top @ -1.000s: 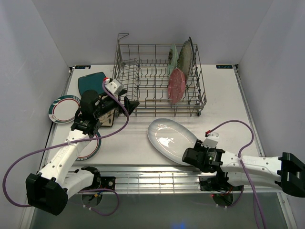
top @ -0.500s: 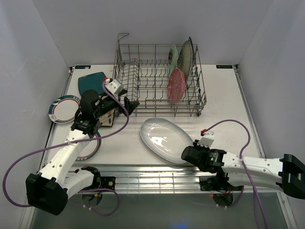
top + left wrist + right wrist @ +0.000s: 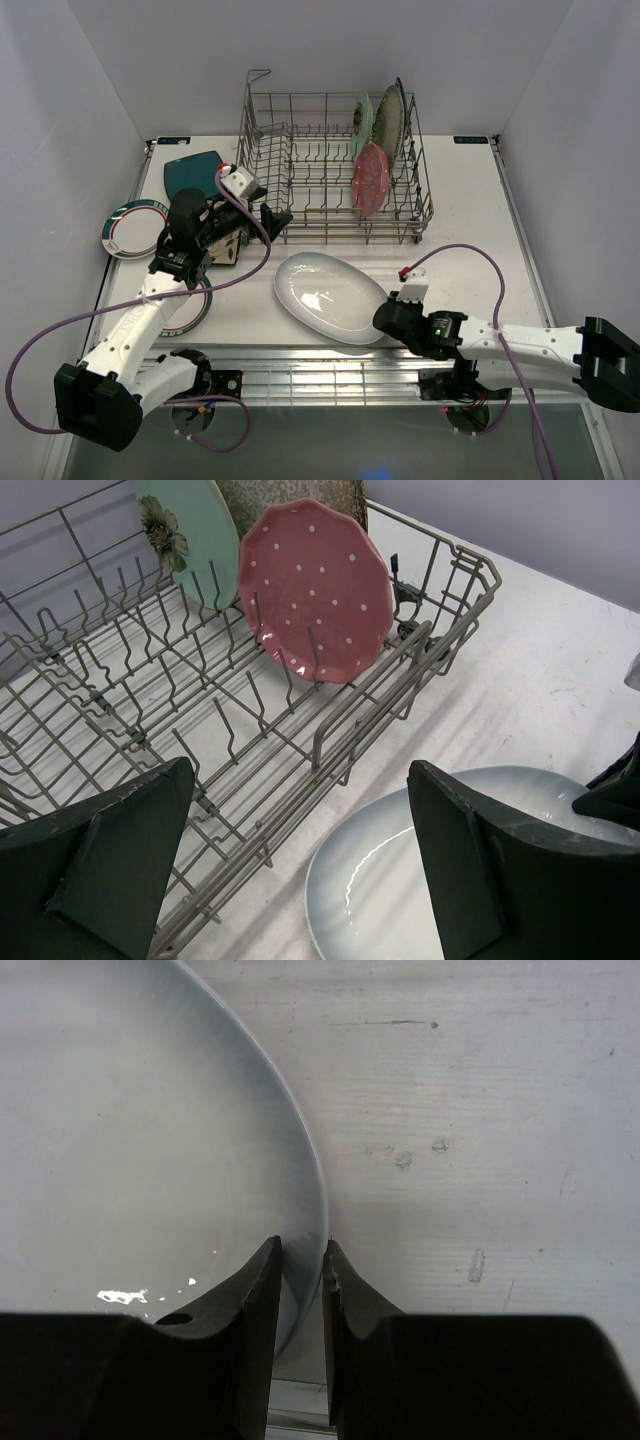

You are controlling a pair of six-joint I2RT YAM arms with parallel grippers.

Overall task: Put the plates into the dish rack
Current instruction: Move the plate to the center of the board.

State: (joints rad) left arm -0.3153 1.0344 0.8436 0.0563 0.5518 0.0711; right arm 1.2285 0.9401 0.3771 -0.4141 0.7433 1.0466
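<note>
The big white oval plate point(image 3: 322, 294) point(image 3: 130, 1130) point(image 3: 375, 885) lies flat on the table in front of the dish rack point(image 3: 300, 212) point(image 3: 330, 725). My right gripper point(image 3: 386, 318) point(image 3: 302, 1265) is shut on its near right rim, one finger inside and one outside. Standing in the rack's right end are a pink dotted plate point(image 3: 369, 180) point(image 3: 320, 600), a mint green plate point(image 3: 362, 122) point(image 3: 185, 530) and a speckled silver plate point(image 3: 389, 120). My left gripper point(image 3: 272, 216) point(image 3: 300, 850) hangs open and holds nothing, by the rack's near left corner.
A teal square plate point(image 3: 195, 172) and a white rimmed round plate point(image 3: 132, 228) lie at the table's left. Another rimmed round plate point(image 3: 192, 310) is partly under my left arm. Purple cables point(image 3: 470, 256) loop over the table. Grey walls close in both sides.
My right gripper has closed on the oval plate's rim and drawn the plate leftward across the table. The left arm has not moved.
</note>
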